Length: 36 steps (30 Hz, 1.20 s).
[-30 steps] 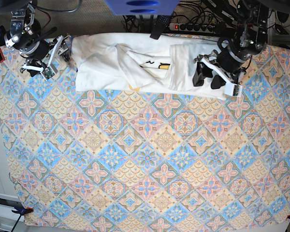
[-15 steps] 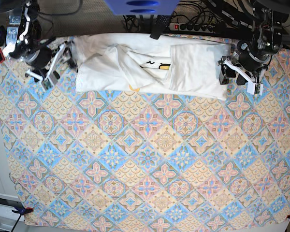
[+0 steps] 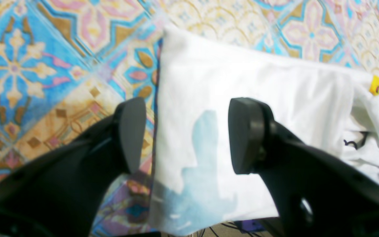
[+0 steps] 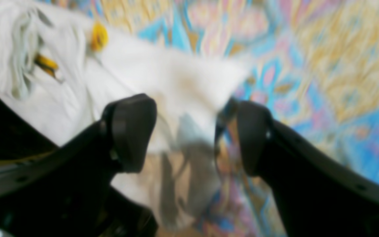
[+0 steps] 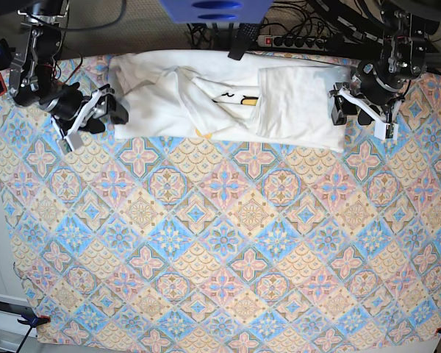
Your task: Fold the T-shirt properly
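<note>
The white T-shirt (image 5: 228,99) lies folded into a long band along the table's far edge, with a bit of yellow and black print showing at its middle fold. At the shirt's right edge my left gripper (image 5: 350,115) stands open. In the left wrist view that gripper (image 3: 188,135) straddles the T-shirt (image 3: 242,75) edge, one finger over cloth and one over the tablecloth. At the shirt's left edge my right gripper (image 5: 107,116) is open. In the blurred right wrist view this gripper (image 4: 192,135) has a corner of the T-shirt (image 4: 163,75) between its fingers, ungripped.
A patterned tablecloth (image 5: 220,250) covers the whole table. A power strip with cables (image 5: 294,40) runs just behind the shirt, and a blue object (image 5: 213,9) hangs above the far edge. A clamp (image 5: 33,320) grips the near left corner.
My left gripper pulled back from over the shirt's right part to its right edge. My right gripper came down and in toward the shirt's left edge.
</note>
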Each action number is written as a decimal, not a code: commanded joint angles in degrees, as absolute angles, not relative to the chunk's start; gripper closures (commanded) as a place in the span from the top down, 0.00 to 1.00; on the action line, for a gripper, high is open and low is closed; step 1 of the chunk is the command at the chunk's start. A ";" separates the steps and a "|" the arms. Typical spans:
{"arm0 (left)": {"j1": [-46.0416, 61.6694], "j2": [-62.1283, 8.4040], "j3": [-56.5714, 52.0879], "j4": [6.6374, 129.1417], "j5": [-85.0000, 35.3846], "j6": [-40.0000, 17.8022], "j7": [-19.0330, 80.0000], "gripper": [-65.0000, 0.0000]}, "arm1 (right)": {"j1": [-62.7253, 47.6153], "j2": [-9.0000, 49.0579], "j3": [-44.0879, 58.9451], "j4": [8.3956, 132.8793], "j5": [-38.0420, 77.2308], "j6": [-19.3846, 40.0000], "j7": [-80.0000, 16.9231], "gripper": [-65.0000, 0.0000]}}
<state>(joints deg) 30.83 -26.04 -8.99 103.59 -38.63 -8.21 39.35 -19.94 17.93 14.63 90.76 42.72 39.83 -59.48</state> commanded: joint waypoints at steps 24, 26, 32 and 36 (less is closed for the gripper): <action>30.73 -26.51 -9.36 104.31 -38.99 -8.57 38.29 0.60 | -17.01 15.52 6.37 77.85 43.38 40.00 -58.51 0.63; 30.73 -26.51 -9.36 104.31 -38.99 -8.57 38.29 0.60 | -17.01 15.43 5.32 77.85 43.38 40.00 -58.51 0.63; 30.73 -26.51 -9.36 104.31 -38.99 -8.57 38.20 0.60 | -17.01 15.43 2.68 77.85 43.38 40.00 -58.77 0.45; 30.73 -26.51 -9.45 104.31 -38.99 -8.57 38.11 0.60 | -16.75 15.43 4.00 77.85 43.38 40.00 -58.59 0.00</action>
<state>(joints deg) 30.65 -25.85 -8.99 103.53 -38.63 -8.38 39.31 -16.86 14.52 3.55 77.43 43.90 39.88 -58.19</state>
